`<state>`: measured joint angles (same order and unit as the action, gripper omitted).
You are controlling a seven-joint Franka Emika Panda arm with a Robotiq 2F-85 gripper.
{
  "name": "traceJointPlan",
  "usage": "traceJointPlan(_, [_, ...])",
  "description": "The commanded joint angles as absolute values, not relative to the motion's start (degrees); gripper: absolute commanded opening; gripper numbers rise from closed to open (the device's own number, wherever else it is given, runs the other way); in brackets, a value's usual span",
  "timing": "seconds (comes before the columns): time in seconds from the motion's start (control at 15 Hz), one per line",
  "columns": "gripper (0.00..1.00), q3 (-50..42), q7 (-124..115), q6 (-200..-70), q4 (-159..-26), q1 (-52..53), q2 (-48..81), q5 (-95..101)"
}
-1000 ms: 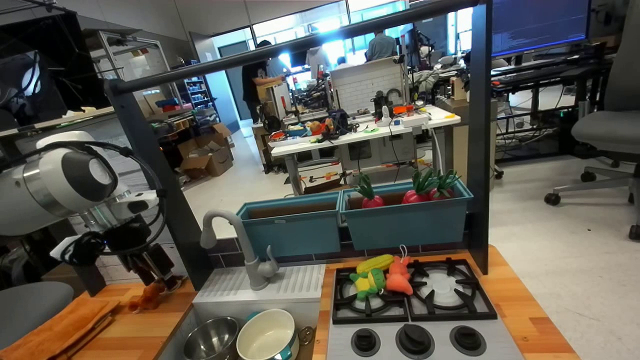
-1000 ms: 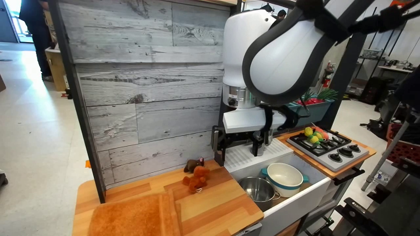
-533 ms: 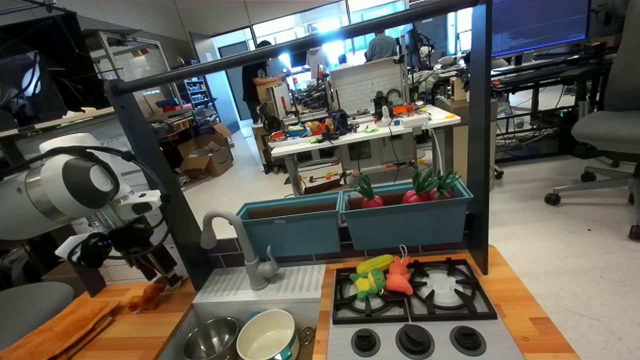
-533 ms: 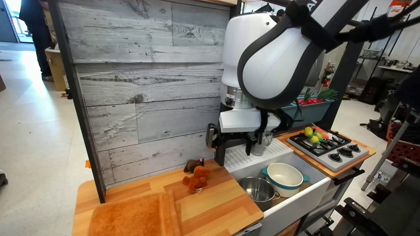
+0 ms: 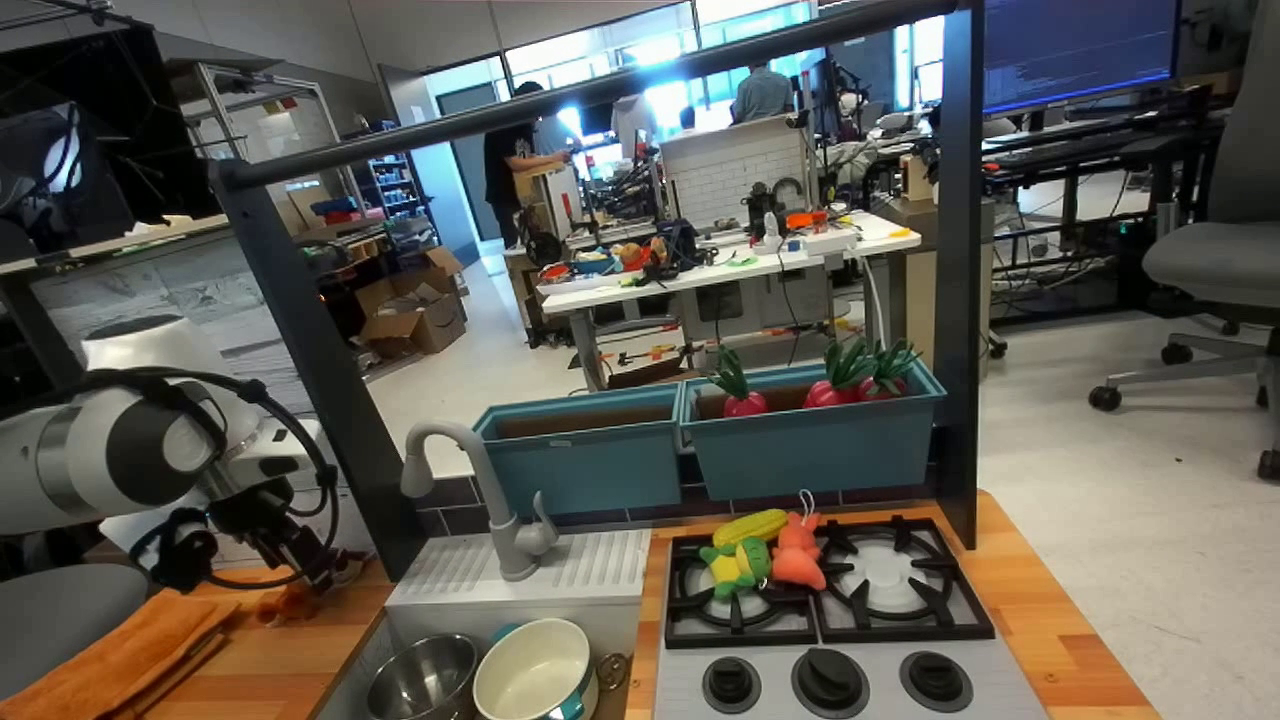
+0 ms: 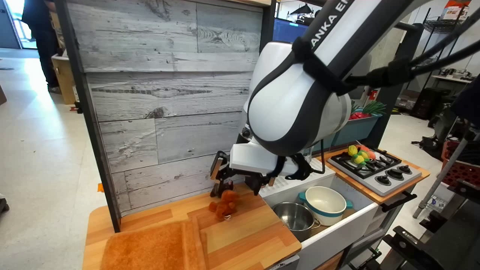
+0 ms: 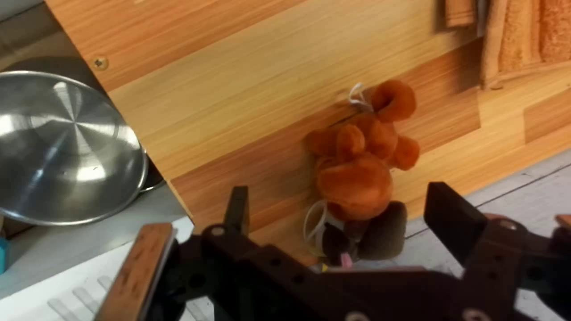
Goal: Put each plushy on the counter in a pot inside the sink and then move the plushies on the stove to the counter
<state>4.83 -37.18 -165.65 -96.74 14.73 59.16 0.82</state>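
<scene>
My gripper (image 7: 337, 200) is spread wide, its jaws well apart above the wooden counter (image 7: 250, 89). In the wrist view the orange plushy (image 7: 357, 183) lies on that counter, its round head lined up with the gap between my jaws; the dark brown plushy (image 7: 386, 232) sits just beside that head, lower in that view and partly hidden behind my gripper, and I cannot tell whether I touch either. Past the counter's edge the metal pot (image 7: 67, 147) stands in the sink (image 6: 339, 240), next to a cream pot (image 6: 326, 200) with teal handles. Well apart from me, on the stove (image 5: 884, 690), lie a yellow corn plushy (image 5: 750, 527), a green-and-yellow plushy (image 5: 738, 568) and a coral plushy (image 5: 800, 560). In an exterior view my arm (image 6: 350, 32) carries white letters on black, "ANKA E" legible, the rest cut off; a small pale label (image 5: 560, 443) on a planter (image 5: 590, 480) and the text on a monitor (image 5: 1080, 50) are too small for me to read.
</scene>
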Motion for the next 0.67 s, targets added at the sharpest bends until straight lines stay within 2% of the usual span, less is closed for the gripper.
traceJointPlan(0.0, [0.89, 5.4, -32.9, -165.7, -92.3, 15.0, 62.9, -4.8])
traceJointPlan(0.07, [0.74, 5.5, -32.1, -165.8, -91.7, 15.0, 63.5, -5.8])
traceJointPlan(0.47, [0.27, 7.2, -27.6, -166.2, -90.2, 14.6, 64.7, -10.4])
traceJointPlan(0.6, [0.12, 7.2, -27.1, -160.9, -93.1, 14.4, 61.0, -11.3])
